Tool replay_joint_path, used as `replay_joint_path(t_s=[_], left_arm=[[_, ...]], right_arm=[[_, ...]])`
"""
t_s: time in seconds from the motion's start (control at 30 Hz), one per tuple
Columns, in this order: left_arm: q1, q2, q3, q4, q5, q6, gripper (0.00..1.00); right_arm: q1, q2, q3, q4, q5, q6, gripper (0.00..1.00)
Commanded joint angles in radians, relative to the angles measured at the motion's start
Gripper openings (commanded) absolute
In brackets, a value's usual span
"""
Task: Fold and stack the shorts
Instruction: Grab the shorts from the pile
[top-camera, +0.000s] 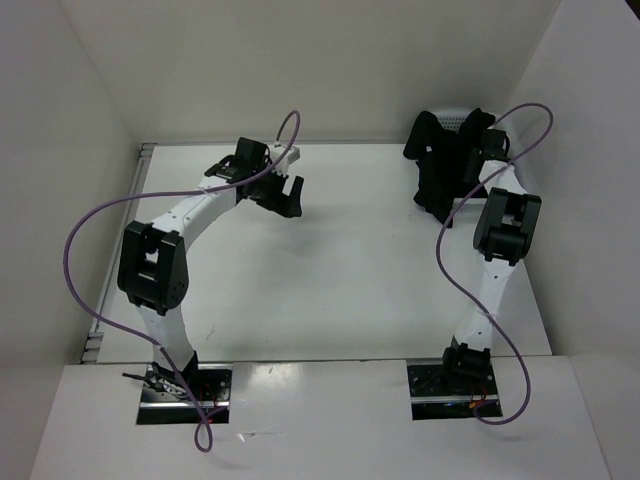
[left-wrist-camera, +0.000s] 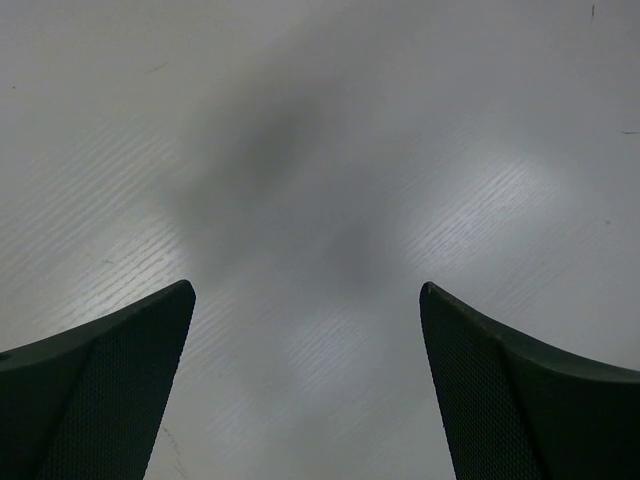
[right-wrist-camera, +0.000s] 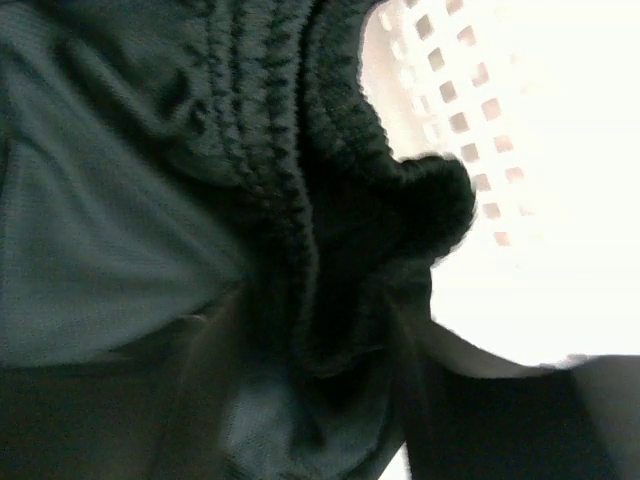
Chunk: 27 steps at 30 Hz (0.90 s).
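Observation:
The black shorts (top-camera: 437, 170) hang over the front of the white mesh basket (top-camera: 456, 118) at the back right and spill down onto the table. My right gripper (top-camera: 472, 150) is pushed into them. In the right wrist view the ribbed waistband (right-wrist-camera: 270, 150) runs down between its fingers, and the gripper (right-wrist-camera: 315, 330) stands part open around that bunched fabric. The basket's mesh wall (right-wrist-camera: 470, 90) shows bright behind. My left gripper (top-camera: 285, 195) hovers over bare table at the back left, its jaws (left-wrist-camera: 307, 290) wide open with nothing between them.
White walls close in the table on the left, back and right. A purple cable loops above each arm. The table's back edge (top-camera: 330, 143) runs just behind the left gripper.

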Motion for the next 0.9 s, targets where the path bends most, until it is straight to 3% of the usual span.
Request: replay_joint_path(t_s=[0.0, 0.03, 0.1, 0.17, 0.43, 0.6, 0.73, 0.87], left_arm=[[-0.016, 0.020, 0.006, -0.001, -0.021, 0.004, 1.00], [-0.016, 0.020, 0.006, -0.001, -0.021, 0.004, 1.00], [-0.029, 0.029, 0.006, 0.008, -0.021, 0.004, 1.00], [-0.038, 0.029, 0.006, 0.008, -0.010, 0.004, 1.00], [-0.038, 0.020, 0.006, 0.018, -0.030, 0.004, 1.00], [-0.038, -0.017, 0.006, 0.039, -0.083, 0.004, 1.00], [-0.038, -0.069, -0.017, 0.061, -0.117, 0.004, 1.00], [-0.038, -0.128, -0.059, 0.110, -0.203, 0.004, 1.00]], right_arm=[[0.006, 0.020, 0.054, 0.038, -0.039, -0.005, 0.53], [0.006, 0.020, 0.054, 0.025, -0.078, -0.023, 0.37], [0.006, 0.020, 0.054, 0.014, -0.164, -0.036, 0.23], [0.017, 0.020, 0.063, 0.014, -0.173, -0.045, 0.01], [0.040, -0.115, 0.207, 0.014, -0.196, -0.013, 0.00], [0.063, -0.227, 0.379, 0.035, -0.210, 0.056, 0.00], [0.111, -0.333, 0.529, 0.058, -0.230, 0.065, 0.00], [0.239, -0.373, 0.684, 0.072, -0.218, 0.088, 0.00]])
